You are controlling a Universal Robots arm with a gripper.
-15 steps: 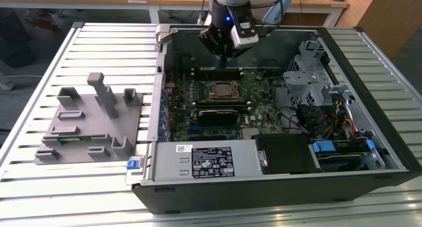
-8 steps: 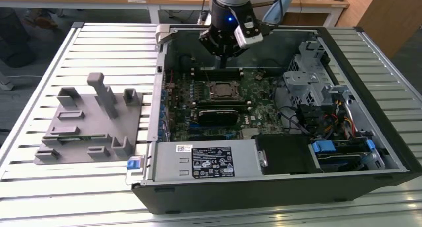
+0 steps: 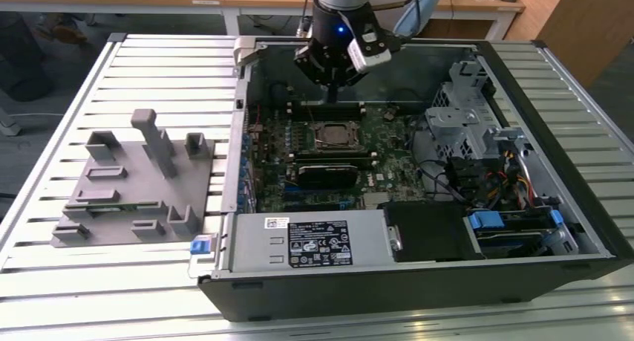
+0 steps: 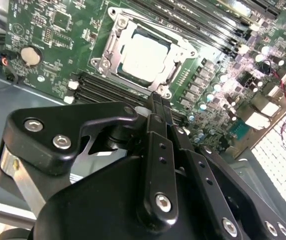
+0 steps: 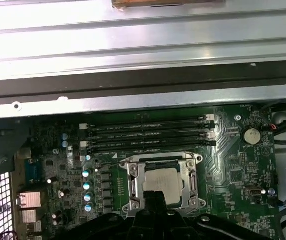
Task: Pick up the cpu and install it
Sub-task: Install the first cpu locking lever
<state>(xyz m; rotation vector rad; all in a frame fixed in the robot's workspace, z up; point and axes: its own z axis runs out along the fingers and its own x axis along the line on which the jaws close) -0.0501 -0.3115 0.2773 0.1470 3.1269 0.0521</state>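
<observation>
On the slatted table [image 3: 148, 281]: an open computer case [image 3: 396, 285] lies on its side, with a grey holder [image 3: 129, 185] just beside it at the exterior view's left.
Inside the case: the green motherboard [image 3: 396, 144] faces up, with drive bays and cabling at the exterior view's right.
Arm: it reaches down into the case from the far side, over the upper part of the board.
Gripper [image 3: 330, 96]: it hangs close above the board. In both wrist views the two thin fingers [image 4: 154, 107] are pressed together with nothing between them.
Socket [image 5: 133, 185]: a metal frame surrounds it, and it sits near the memory slots [image 5: 147, 135].
Cpu [image 4: 143, 55]: the silvery square lies within the socket frame, just ahead of the fingertips and apart from them.
Progress: by my reading the chip is in place and the gripper is empty.
Risk: if the chip sits slightly askew, any downward press could bend the contacts beneath it.
Second risk: the narrow tips hover near the frame, so a small sideways drift could catch its edge or scrape the chip's top.
</observation>
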